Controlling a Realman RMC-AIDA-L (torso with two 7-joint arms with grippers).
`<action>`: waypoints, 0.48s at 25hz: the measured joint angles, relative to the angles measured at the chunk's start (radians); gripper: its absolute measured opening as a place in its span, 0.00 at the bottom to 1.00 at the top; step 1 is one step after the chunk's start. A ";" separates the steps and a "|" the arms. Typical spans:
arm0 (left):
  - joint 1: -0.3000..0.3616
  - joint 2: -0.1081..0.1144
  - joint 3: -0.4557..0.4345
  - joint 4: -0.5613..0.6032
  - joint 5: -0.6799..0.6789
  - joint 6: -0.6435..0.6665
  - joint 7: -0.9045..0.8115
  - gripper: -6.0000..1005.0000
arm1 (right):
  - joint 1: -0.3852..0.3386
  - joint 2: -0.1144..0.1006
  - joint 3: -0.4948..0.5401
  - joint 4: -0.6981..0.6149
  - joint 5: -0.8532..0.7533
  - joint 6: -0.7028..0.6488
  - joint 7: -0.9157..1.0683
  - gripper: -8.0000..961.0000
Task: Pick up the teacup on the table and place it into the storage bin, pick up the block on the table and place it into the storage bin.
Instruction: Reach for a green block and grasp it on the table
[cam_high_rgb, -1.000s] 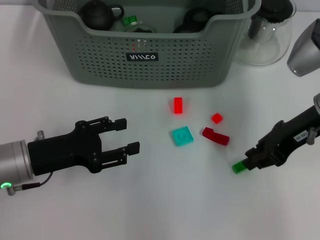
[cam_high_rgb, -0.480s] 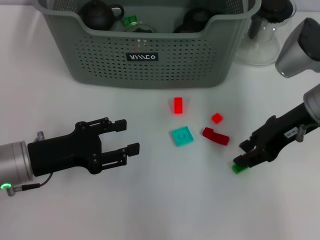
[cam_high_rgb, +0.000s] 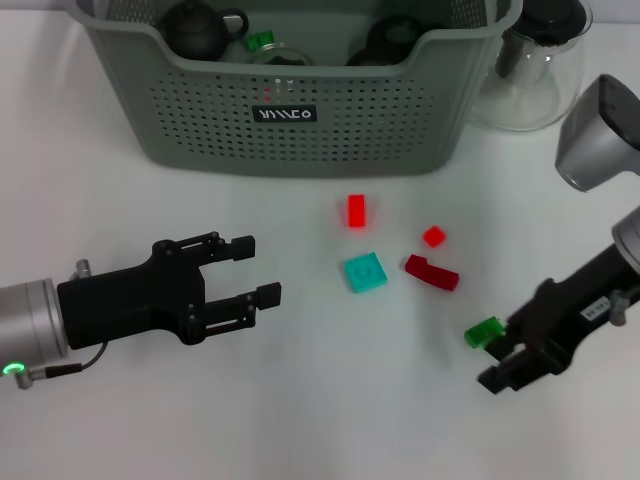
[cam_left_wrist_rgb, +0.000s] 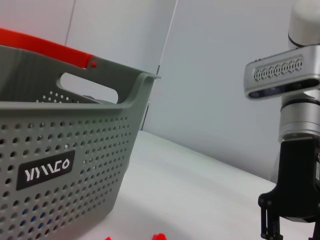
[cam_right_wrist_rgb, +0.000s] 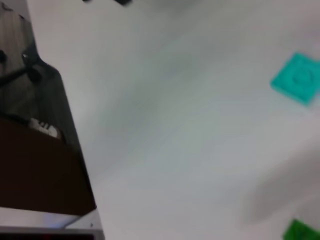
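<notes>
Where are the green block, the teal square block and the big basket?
green block (cam_high_rgb: 484, 332), head view, on its top face.
teal square block (cam_high_rgb: 365, 272), head view, on the middle of its top.
storage bin (cam_high_rgb: 200, 100), head view, on its perforated front wall.

Your bin (cam_high_rgb: 300, 120) runs off the top edge, so the dark pots inside show only in part. The pitcher (cam_high_rgb: 535, 70) is clipped there too. Right wrist view is smeared; the green block (cam_right_wrist_rgb: 301, 232) is cut by the bottom edge.
</notes>
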 joint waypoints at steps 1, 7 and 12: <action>-0.001 0.000 0.000 0.000 0.000 -0.001 0.000 0.70 | -0.002 -0.001 0.002 -0.003 -0.015 -0.001 0.007 0.52; -0.001 0.000 0.000 -0.009 0.000 -0.009 0.000 0.70 | -0.002 -0.003 0.007 0.004 -0.054 0.023 0.025 0.51; 0.001 0.000 0.000 -0.012 0.000 -0.012 0.003 0.70 | 0.009 0.000 -0.001 0.034 -0.055 0.056 0.025 0.51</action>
